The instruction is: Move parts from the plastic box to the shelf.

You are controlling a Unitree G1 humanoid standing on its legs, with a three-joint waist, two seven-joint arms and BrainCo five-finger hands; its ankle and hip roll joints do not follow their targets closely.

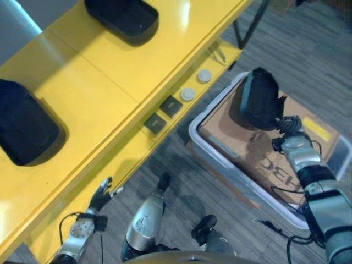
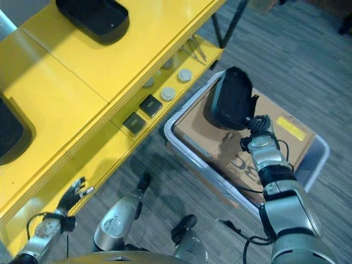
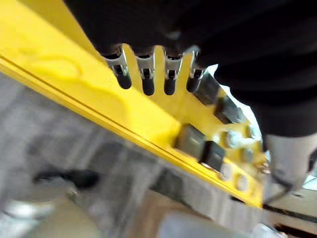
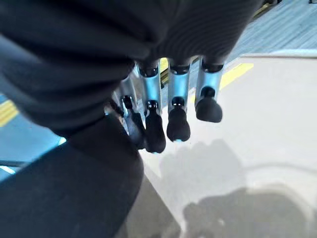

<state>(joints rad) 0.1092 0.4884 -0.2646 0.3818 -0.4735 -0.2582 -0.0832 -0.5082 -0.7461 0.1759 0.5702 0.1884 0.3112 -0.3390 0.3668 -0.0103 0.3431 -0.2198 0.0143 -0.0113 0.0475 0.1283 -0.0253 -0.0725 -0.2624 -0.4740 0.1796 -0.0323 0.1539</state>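
Item: dark curved rigid-looking part (image 1: 257, 99) over translucent plastic box (image 1: 220, 159); we judge it light, stiff; right hand (image 4: 168, 114) fingers curled, contact unclear; left hand (image 3: 148, 74) slack-fingered, empty, by yellow metal shelf (image 1: 99, 77).

arms: silver-grey | right robot hand (image 1: 273, 126): dark ribbed cover (silver fingers, dark tips)

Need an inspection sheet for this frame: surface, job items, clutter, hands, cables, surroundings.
Surface: yellow shelf, upper and lower tiers.
Job's things: dark square parts and pale round parts lined along the lower tier; plastic box on the floor with brown cardboard inside.
Clutter: black trays on the upper tier.
Hands: left hand open beside the lower tier; right hand over the box, most likely holding the dark curved part.
Cables: black ones at both arms.
Surroundings: grey striped floor.
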